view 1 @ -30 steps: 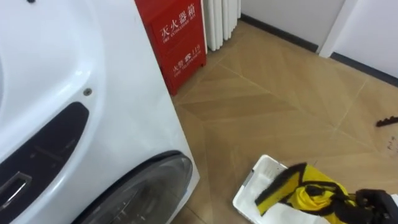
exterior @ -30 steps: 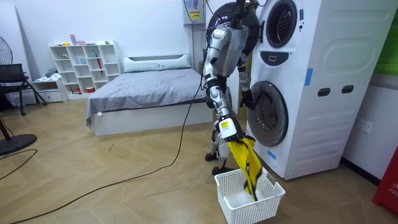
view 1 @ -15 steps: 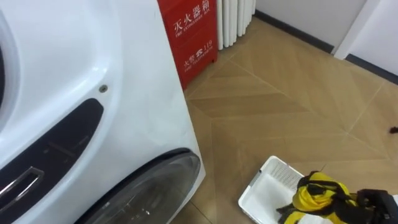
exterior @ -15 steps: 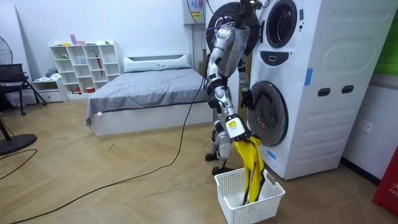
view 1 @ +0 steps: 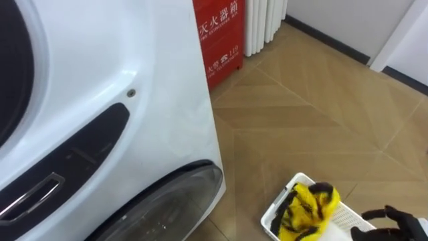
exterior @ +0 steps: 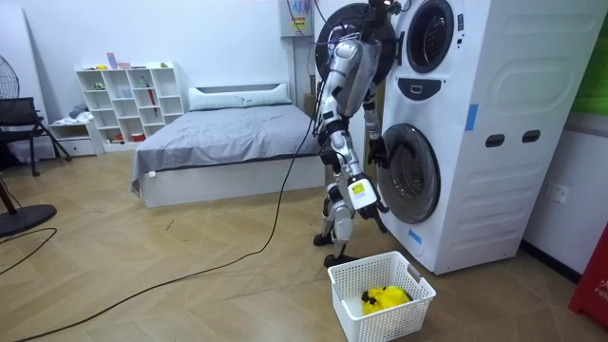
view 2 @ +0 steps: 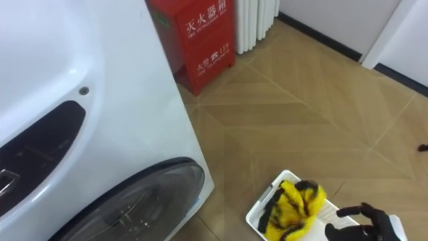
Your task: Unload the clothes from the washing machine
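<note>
A yellow and black garment (view 1: 304, 207) lies bunched inside the white slatted laundry basket (view 1: 274, 215), which stands on the floor in front of the stacked white washing machines (exterior: 456, 123). My right hand (view 1: 396, 221) hovers above the basket's right side, open with fingers spread and nothing in it; the room view places this hand (exterior: 369, 201) well above the basket (exterior: 366, 318). My left hand (exterior: 374, 150) is up by the lower machine's round glass door (view 1: 167, 204), which is closed. I stand close to the machines, facing them.
A red cabinet (view 1: 219, 37) and a white radiator (view 1: 265, 23) stand beyond the machines. The upper machine's door (exterior: 344, 28) hangs open near my head. A bed (exterior: 228, 133), a white shelf (exterior: 128, 100) and a floor cable (exterior: 190, 275) lie behind me.
The garment hung from my right hand over the basket; now it lies in the basket and the hand has let go and risen. My head view has shifted.
</note>
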Robot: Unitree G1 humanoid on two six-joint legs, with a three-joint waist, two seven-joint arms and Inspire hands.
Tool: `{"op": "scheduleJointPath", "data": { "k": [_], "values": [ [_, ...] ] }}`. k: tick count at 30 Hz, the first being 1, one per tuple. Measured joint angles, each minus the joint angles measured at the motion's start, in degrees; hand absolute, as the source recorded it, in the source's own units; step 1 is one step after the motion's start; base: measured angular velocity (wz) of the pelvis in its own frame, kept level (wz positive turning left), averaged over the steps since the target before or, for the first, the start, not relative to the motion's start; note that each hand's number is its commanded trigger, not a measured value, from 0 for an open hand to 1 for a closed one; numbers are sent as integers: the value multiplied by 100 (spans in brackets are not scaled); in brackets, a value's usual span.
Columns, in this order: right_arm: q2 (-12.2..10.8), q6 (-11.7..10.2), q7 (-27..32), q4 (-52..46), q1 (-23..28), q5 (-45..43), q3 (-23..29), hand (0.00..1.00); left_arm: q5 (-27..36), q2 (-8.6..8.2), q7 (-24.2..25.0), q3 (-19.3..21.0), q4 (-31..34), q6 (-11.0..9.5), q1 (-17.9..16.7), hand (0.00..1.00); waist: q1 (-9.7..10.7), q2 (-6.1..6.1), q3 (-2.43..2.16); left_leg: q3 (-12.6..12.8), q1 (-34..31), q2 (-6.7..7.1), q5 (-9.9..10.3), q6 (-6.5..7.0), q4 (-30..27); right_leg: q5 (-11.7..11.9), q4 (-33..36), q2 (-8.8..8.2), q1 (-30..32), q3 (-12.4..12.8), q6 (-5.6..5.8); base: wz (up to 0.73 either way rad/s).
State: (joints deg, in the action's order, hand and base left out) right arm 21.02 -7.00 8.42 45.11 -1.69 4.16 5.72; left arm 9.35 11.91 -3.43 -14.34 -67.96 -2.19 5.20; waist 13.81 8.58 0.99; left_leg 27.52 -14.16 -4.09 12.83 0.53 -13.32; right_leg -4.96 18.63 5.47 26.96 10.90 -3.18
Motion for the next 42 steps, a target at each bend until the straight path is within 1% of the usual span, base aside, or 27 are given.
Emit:
{"op": "scheduleJointPath", "data": {
  "k": [5,8,14,18,20,21,22,23,24,25,26,27,28,29,30,31,32,33,34,35,36,37,39,40,42],
  "values": [
    [-5,-1,-111,20,18,-3,2,0,3,0,-1,0,-72,-20,-5,0,-6,3,-2,-6,20,5,-35,0,93,-1,-12,-16,1,-24,-1,3],
    [-5,-5,-108,135,-5,-5,3,0,2,0,-2,-1,-70,-22,-5,0,-7,3,-2,0,68,85,-96,12,214,-6,-11,-38,-1,-24,2,0],
    [-7,-5,-110,145,30,-44,3,0,-5,3,-3,4,-75,-25,-7,0,-8,6,-4,-19,77,84,-100,14,234,-11,-7,-45,-3,-36,3,1],
    [-7,-1,-140,145,227,-112,24,0,-3,3,27,52,-76,-30,-30,0,-9,-8,-2,-93,151,82,-104,9,203,-72,11,-90,-143,-180,-18,20],
    [-14,2,-196,155,339,-106,22,0,-2,5,70,95,-40,-36,-151,0,-46,-18,-2,-107,304,81,-105,5,206,-125,-2,-100,-318,-240,-31,18],
    [-31,4,-224,192,418,-96,19,0,-36,6,107,102,19,-34,-262,0,-26,-16,-4,-204,406,86,-107,2,202,-179,-15,-133,-461,-342,-40,30],
    [-49,4,-233,205,476,-89,18,0,-81,11,135,103,48,-36,-299,0,-24,-22,-1,-282,460,88,-109,-2,201,-209,-19,-149,-534,-379,-46,49],
    [-90,1,-278,270,584,-44,1,0,-133,15,158,103,79,-53,-343,0,-33,-85,20,-423,554,96,-113,-9,206,-285,-10,-193,-657,-501,-62,58],
    [-153,-3,-333,495,633,51,2,0,-130,13,161,102,106,-65,-384,0,-45,-102,10,-508,655,117,-120,-20,218,-335,-14,-230,-800,-634,-72,57],
    [-193,9,-357,642,627,107,2,0,-130,13,161,102,108,-75,-418,0,-79,-164,13,-563,708,124,-132,-37,238,-361,-15,-243,-864,-680,-75,48],
    [-288,40,-387,852,652,214,4,0,-156,11,156,122,165,-115,-534,0,-184,-196,-24,-615,822,123,-138,-46,274,-396,-44,-254,-1001,-759,-94,38],
    [-398,59,-444,953,732,303,2,0,-235,0,151,127,181,-142,-617,0,-240,-247,-38,-684,914,114,-147,-62,287,-400,-133,-262,-1164,-843,-101,36],
    [-455,58,-485,1046,737,337,-4,0,-279,-7,147,135,197,-144,-654,0,-290,-264,-49,-742,952,103,-148,-63,291,-397,-189,-264,-1241,-892,-108,41],
    [-566,65,-570,1256,733,384,-60,0,-341,-11,139,133,257,-145,-756,0,-323,-322,-79,-867,1011,95,-149,-65,293,-400,-271,-277,-1388,-1006,-120,54],
    [-630,89,-662,1441,729,522,-248,0,-341,-16,130,124,322,-145,-855,0,-337,-376,-92,-1035,1079,96,-151,-70,299,-405,-356,-294,-1545,-1150,-130,59],
    [-663,97,-722,1518,730,573,-311,0,-342,-21,125,122,356,-145,-890,0,-339,-410,-85,-1094,1108,98,-152,-71,302,-406,-401,-301,-1618,-1215,-131,59],
    [-748,143,-803,1617,726,629,-374,0,-379,-37,113,171,397,-146,-930,0,-417,-481,-88,-1178,1155,101,-154,-74,303,-415,-432,-315,-1722,-1297,-138,43],
    [-828,173,-869,1773,710,679,-438,0,-398,-75,69,288,390,-146,-943,0,-540,-559,-93,-1233,1195,103,-155,-76,302,-423,-515,-320,-1823,-1348,-140,35],
    [-870,194,-905,1821,699,683,-454,0,-399,-93,24,318,390,-146,-946,0,-591,-590,-103,-1262,1201,102,-155,-76,302,-423,-552,-326,-1861,-1396,-140,38],
    [-939,212,-979,1916,669,717,-452,0,-399,-126,-13,370,388,-146,-944,0,-639,-637,-87,-1354,1241,102,-154,-78,308,-415,-641,-338,-1995,-1514,-137,48],
    [-985,217,-1048,1979,674,732,-461,0,-415,-161,-14,443,385,-146,-965,0,-679,-672,-89,-1430,1294,112,-153,-79,332,-416,-722,-350,-2120,-1604,-135,48],
    [-1002,219,-1090,2018,682,737,-462,0,-461,-189,-13,524,384,-145,-977,0,-725,-688,-98,-1468,1330,117,-153,-79,351,-416,-761,-351,-2176,-1631,-134,36],
    [-1029,257,-1246,2245,681,802,-560,0,-455,-232,-16,655,384,-145,-1032,0,-898,-753,-89,-1599,1486,139,-153,-79,387,-411,-920,-369,-2421,-1756,-122,27],
    [-1031,286,-1277,2277,681,804,-586,0,-447,-235,-15,696,381,-146,-1040,0,-931,-770,-90,-1622,1500,143,-153,-79,387,-412,-926,-373,-2455,-1775,-121,31],
    [-1052,307,-1344,2430,663,809,-617,0,-456,-239,-11,921,375,-146,-1130,0,-978,-818,-81,-1737,1551,168,-153,-79,404,-419,-1038,-396,-2627,-1932,-110,32]
  ]
}}
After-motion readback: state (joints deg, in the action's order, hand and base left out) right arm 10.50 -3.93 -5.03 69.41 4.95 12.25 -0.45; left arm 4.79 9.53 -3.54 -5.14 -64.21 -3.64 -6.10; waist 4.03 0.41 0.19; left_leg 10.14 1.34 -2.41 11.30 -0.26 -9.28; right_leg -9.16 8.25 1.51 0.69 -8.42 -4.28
